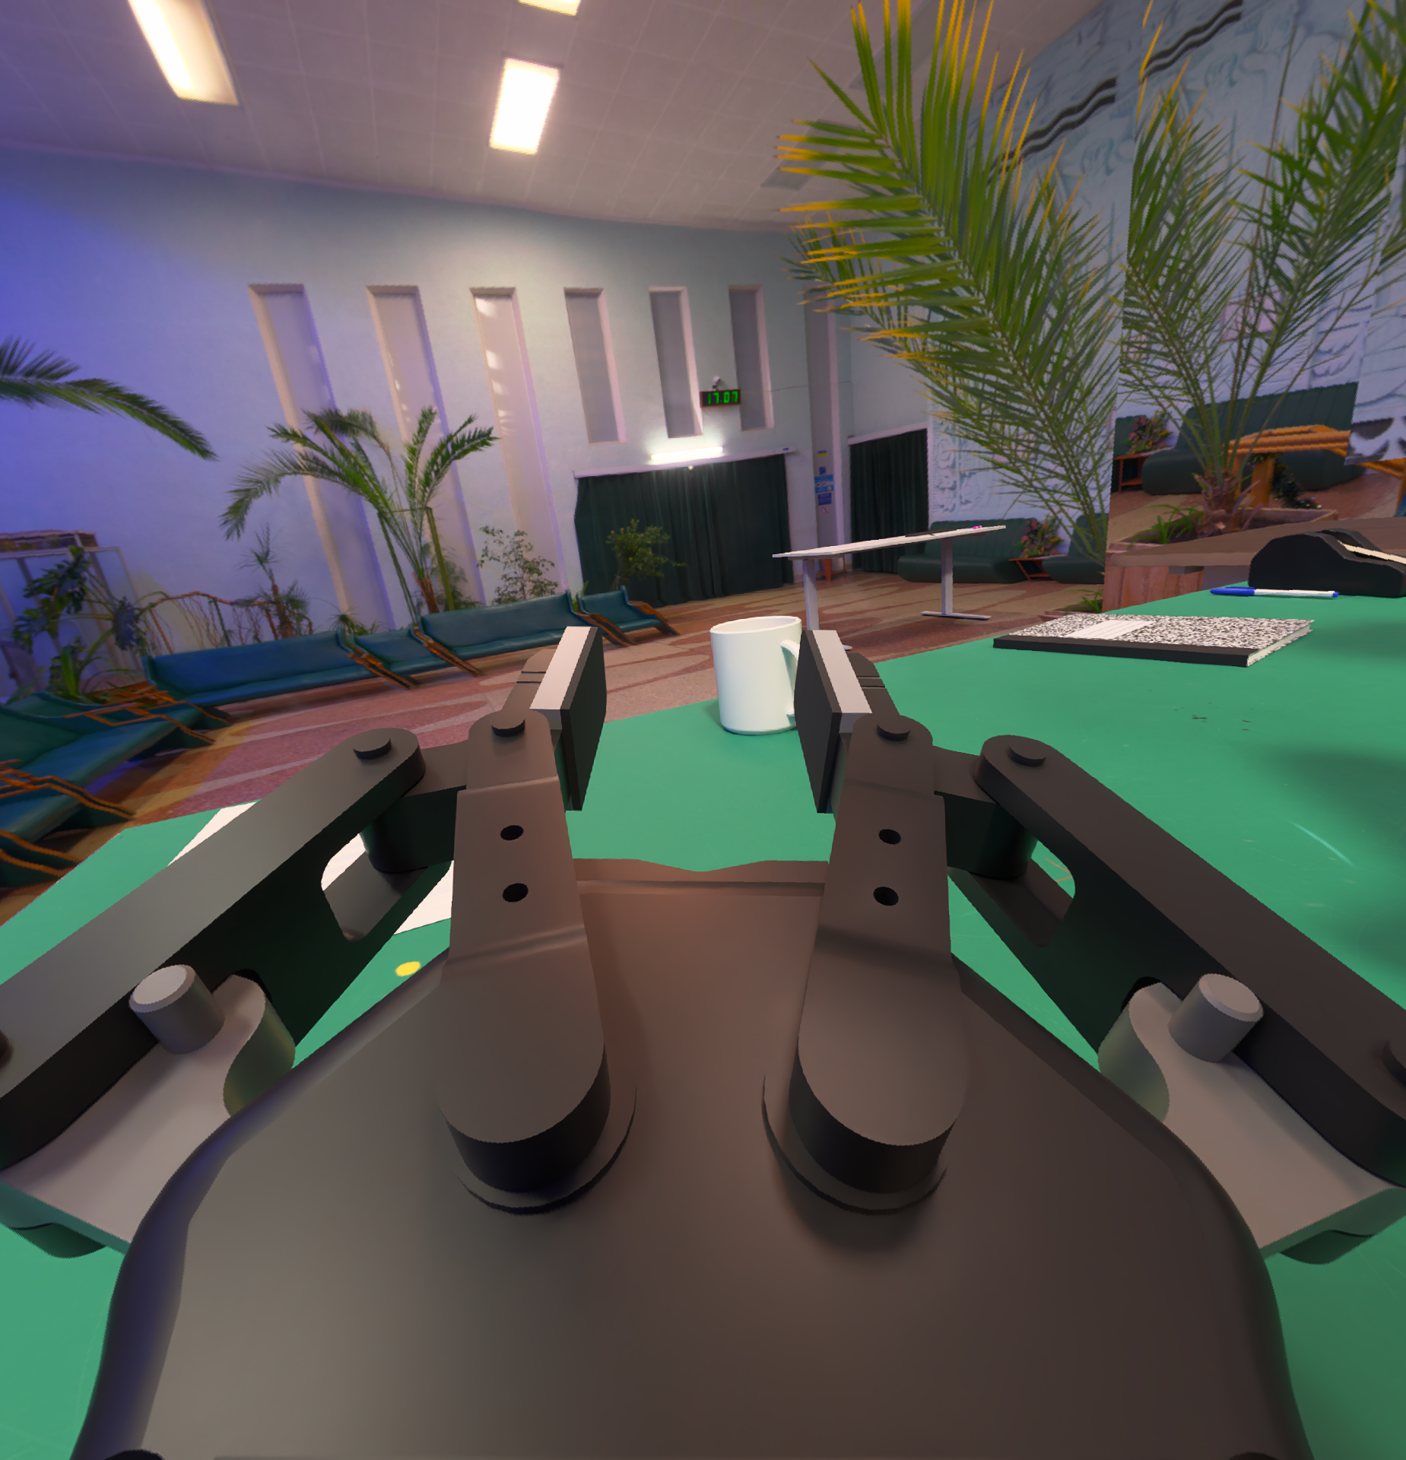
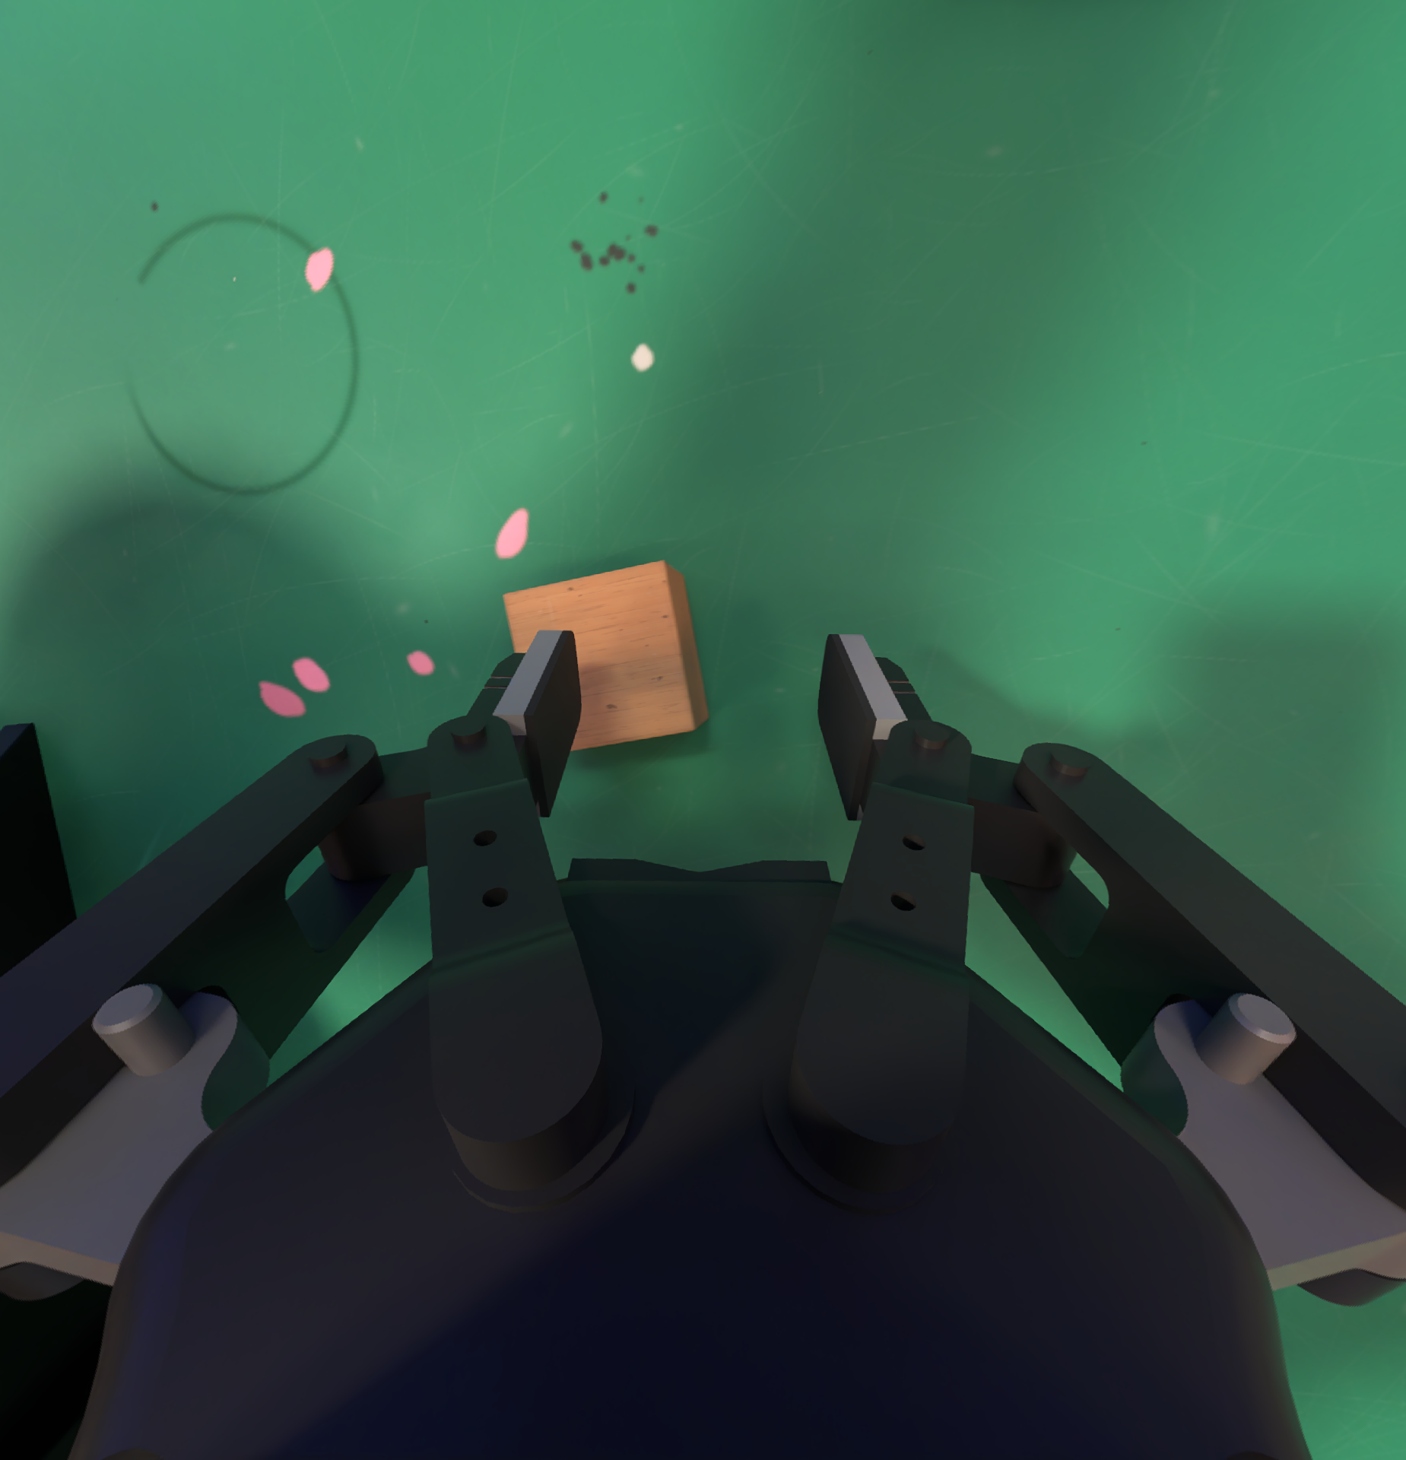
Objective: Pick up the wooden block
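Note:
The wooden block [image 2: 620, 656] is a light brown cube lying on the green table top [image 2: 1000, 395] in the right wrist view. My right gripper [image 2: 695, 687] is open and hovers above the block. The block sits below the gap, shifted toward the left finger [image 2: 545, 699], which covers its lower left corner. My left gripper [image 1: 699, 703] is open and empty, held low over the green table [image 1: 1079, 750] and pointing across it. The block does not show in the left wrist view.
A white mug [image 1: 755, 671] stands near the table's far edge just beyond the left gripper. A speckled notebook [image 1: 1158, 636], a blue pen [image 1: 1272, 592] and a black tape dispenser [image 1: 1335, 561] lie far right. Pink petals [image 2: 512, 533] and a dark ring mark [image 2: 241, 355] dot the table.

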Controlling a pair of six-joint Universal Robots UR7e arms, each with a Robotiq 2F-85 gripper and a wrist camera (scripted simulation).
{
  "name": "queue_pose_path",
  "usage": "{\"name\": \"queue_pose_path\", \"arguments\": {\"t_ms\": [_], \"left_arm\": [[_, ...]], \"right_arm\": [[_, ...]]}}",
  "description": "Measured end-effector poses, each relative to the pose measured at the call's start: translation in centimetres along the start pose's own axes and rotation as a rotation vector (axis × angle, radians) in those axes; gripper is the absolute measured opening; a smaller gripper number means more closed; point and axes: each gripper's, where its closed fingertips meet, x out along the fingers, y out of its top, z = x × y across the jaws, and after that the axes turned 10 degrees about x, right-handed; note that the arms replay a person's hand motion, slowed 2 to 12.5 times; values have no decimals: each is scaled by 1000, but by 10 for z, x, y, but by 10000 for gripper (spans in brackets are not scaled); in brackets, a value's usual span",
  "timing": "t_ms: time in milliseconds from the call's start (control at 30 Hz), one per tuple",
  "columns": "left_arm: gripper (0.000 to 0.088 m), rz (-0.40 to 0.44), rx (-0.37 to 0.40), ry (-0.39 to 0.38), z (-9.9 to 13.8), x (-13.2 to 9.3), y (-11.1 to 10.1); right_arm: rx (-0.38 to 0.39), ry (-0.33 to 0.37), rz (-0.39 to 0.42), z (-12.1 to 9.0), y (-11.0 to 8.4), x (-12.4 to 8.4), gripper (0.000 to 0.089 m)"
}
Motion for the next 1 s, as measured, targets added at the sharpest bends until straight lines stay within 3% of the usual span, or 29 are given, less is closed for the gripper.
{"name": "queue_pose_path", "arguments": {"t_ms": [233,500,1000], "left_arm": [[437,6,-2,-24,6,1,3],[437,8,-12,-49,13,1,4],[437,3,16,-76,21,1,4]], "right_arm": [[-55,-39,-37,-17,-12,9,606],[-97,-100,-51,-21,-20,17,616],[-136,-73,45,-24,-11,23,605]]}}
